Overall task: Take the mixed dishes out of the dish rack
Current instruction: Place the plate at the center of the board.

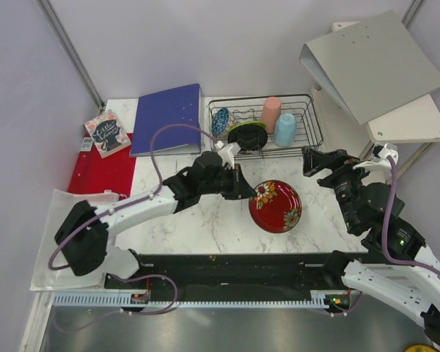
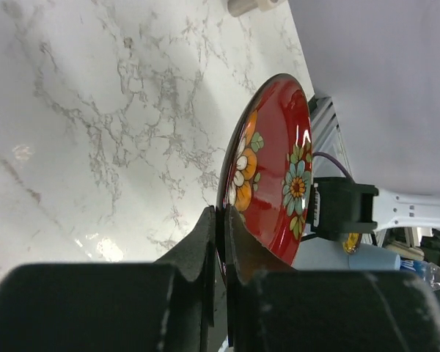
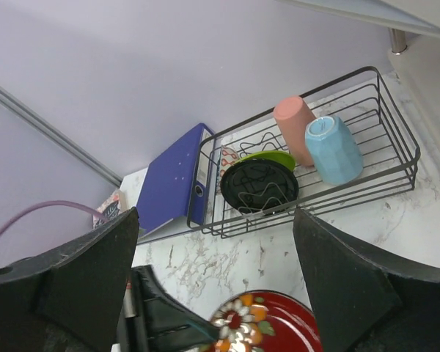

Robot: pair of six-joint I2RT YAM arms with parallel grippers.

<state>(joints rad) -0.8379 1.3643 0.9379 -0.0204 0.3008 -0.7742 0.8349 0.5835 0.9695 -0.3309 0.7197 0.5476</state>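
Red-and-black floral lacquer bowl (image 1: 275,207) is out of the dish rack (image 1: 297,97) on your feed. It's over the marble table (image 1: 205,220), just in front of the rack, open side up. Your left gripper (image 1: 242,189) has it by the far-left rim. In the left wrist view the fingers (image 2: 198,249) are pinched on either side of that edge. Honestly can't tell if the bowl sits on the marble or hangs just off it.

↳ Same here, can't call that one. Your right gripper (image 1: 312,163) hangs just in front of the rack's right end, up and to the right of the bowl. Its jaws are spread wide with nothing between them, and the right wrist view looks straight into the rack.

↳ The other four dishes are in the rack. The small blue patterned bowl (image 1: 220,121) stands on edge at the left end. The lime-green bowl (image 3: 279,158) is next to it, also on edge, dark face toward your arms. Right of that, the tall pink cup (image 1: 271,114) and light blue cup (image 1: 284,130) lean side by side, touching. Your blue binder (image 1: 167,117) lies flat right beside the rack's left end.
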